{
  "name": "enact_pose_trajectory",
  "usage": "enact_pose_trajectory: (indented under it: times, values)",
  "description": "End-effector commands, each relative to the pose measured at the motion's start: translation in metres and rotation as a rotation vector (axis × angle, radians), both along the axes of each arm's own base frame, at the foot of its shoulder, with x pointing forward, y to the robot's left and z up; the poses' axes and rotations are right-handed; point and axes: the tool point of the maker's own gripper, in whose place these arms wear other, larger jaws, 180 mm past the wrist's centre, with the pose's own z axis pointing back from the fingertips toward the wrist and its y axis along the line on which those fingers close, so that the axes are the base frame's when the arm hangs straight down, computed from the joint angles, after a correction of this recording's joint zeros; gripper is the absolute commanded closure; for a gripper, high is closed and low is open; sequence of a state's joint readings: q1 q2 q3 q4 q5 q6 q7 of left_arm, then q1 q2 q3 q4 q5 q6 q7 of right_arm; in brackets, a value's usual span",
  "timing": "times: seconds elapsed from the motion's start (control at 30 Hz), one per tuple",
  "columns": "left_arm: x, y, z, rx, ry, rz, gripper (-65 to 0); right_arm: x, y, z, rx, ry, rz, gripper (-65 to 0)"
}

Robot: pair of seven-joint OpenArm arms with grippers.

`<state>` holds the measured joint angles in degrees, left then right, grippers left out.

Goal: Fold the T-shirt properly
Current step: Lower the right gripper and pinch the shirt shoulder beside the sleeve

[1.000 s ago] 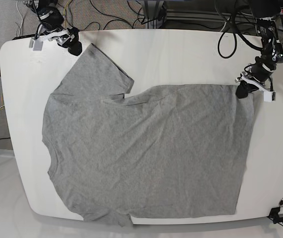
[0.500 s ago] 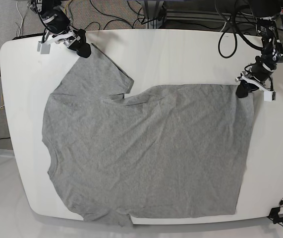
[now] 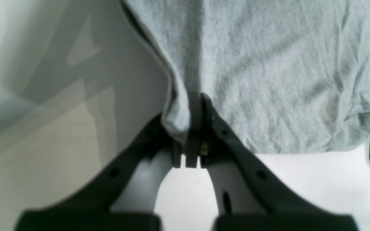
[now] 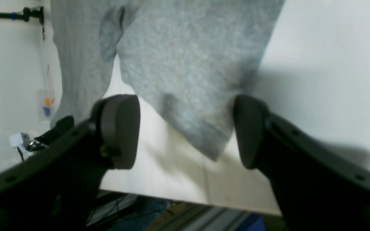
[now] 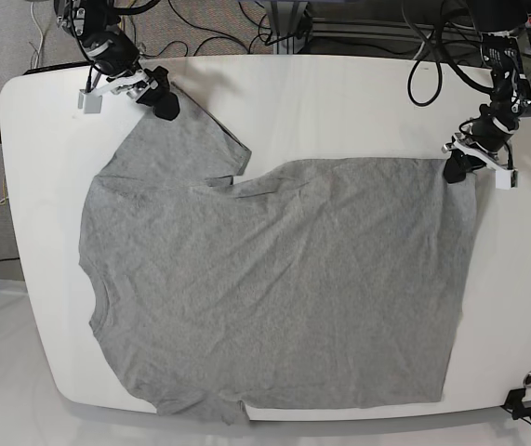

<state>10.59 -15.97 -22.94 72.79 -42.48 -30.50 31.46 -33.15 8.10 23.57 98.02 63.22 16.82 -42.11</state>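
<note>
T-shirt (image 5: 274, 279) lay flat on tabletop (image 5: 339, 102), unfolded. Left claw (image 5: 457, 167) gripped far-right hem corner; right claw (image 4: 185, 134) spread wide around sleeve tip.

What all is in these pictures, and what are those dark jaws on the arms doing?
T-shirt: one, grey, spread flat on the table.
Table: one, white, under the shirt.
Cables: several, black, on the floor beyond the table's far edge.
Left gripper: one, dark, at the shirt's far hem corner, jaws shut on the cloth.
Right gripper: one, dark, at the sleeve tip, jaws open on either side of it.
</note>
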Motion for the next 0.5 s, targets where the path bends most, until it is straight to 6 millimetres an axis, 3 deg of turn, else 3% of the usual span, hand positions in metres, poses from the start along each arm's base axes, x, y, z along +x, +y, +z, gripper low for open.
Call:
enact_pose_trajectory:
  times: [0.0, 0.13, 0.47]
  values:
    - [0.009, 0.007, 0.015, 0.015, -0.050, -0.001, 0.0, 0.007, -0.001, 0.004, -0.007, -0.018, 0.016, -44.3]
    - [0.009, 0.007, 0.015, 0.015, -0.050, -0.001, 0.0, 0.010, 0.012, -0.006, 0.065, 0.011, 0.010, -44.3]
    - [0.009, 0.006, 0.015, 0.014, -0.051, -0.003, 0.0, 0.018, 0.029, -0.004, 0.113, 0.005, 0.037, -44.3]
